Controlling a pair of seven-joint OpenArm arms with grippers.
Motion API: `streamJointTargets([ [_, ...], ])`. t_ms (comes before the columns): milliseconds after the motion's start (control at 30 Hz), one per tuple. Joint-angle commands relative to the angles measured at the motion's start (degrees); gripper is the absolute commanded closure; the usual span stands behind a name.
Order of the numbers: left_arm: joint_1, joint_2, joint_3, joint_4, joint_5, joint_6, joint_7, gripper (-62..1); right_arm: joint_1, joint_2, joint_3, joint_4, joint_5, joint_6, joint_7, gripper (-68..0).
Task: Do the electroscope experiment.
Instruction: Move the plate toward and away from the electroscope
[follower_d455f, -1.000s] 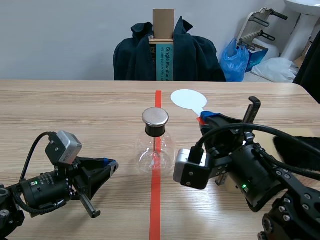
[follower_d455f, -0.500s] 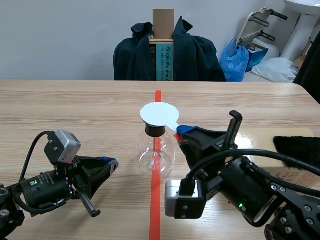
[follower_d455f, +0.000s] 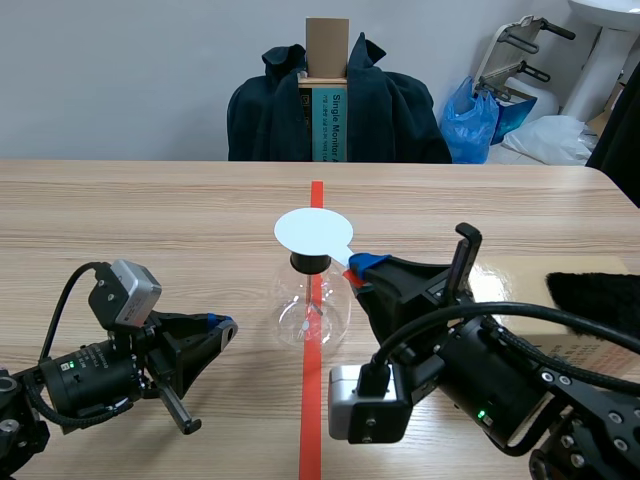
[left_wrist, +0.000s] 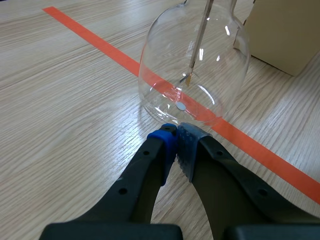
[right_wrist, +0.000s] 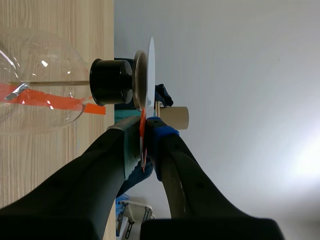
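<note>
Table: a pale wooden table (follower_d455f: 150, 220) with 1 orange-red tape line (follower_d455f: 310, 420) running down its middle.
Electroscope flask: a clear round glass flask (follower_d455f: 311, 305) stands upright on the tape line, between the 2 arms. A black stopper (follower_d455f: 306, 262) plugs its neck, and a thin rod (left_wrist: 197, 45) hangs down inside the glass.
Metal cap: a flat metal cap (right_wrist: 139, 80) sits on top of the stopper, seen edge-on in the right wrist view.
White disc: a flat white disc (follower_d455f: 312, 230) lies level over the flask's top, covering the cap, its face right against the cap.
Right gripper: the right gripper (follower_d455f: 360, 265) is just beside the flask's neck, with both fingers clamped on the disc's thin orange-red handle (right_wrist: 142, 145).
Left gripper: the left gripper (follower_d455f: 222, 325) is held low above the table, near the flask's base and pointing at it. Its 2 pads are pressed together with nothing between them.
Background: a chair draped with a dark jacket (follower_d455f: 400, 110) stands across the table.
</note>
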Motion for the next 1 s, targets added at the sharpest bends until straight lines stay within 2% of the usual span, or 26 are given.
streamJointTargets([
  [0,-0.9,0.3,0.0,1.2,-0.6,-0.3,-1.3,-3.2,0.4,0.6,0.4,1.2,0.3,-0.7,-0.7,-0.6],
  [133,-0.9,0.3,0.0,1.2,-0.6,-0.3,-1.3,-3.2,0.4,0.6,0.4,1.2,0.3,-0.7,-3.5,-0.6],
  [333,-0.9,0.3,0.0,1.2,-0.6,-0.3,-1.3,-3.2,0.4,0.6,0.4,1.2,0.3,-0.9,-11.6,-0.6],
  [500,-0.9,0.3,0.0,1.2,-0.6,-0.3,-1.3,-3.2,0.4,0.6,0.4,1.2,0.3,-2.4,-18.5,-0.6],
  [633,-0.9,0.3,0.0,1.2,-0.6,-0.3,-1.3,-3.2,0.4,0.6,0.4,1.2,0.3,-3.5,-21.9,-0.6],
  [800,-0.9,0.3,0.0,1.2,-0.6,-0.3,-1.3,-3.2,0.4,0.6,0.4,1.2,0.3,-3.5,-22.2,-0.6],
  [967,-0.9,0.3,0.0,1.2,-0.6,-0.3,-1.3,-3.2,0.4,0.6,0.4,1.2,0.3,-3.5,-17.3,-0.6],
])
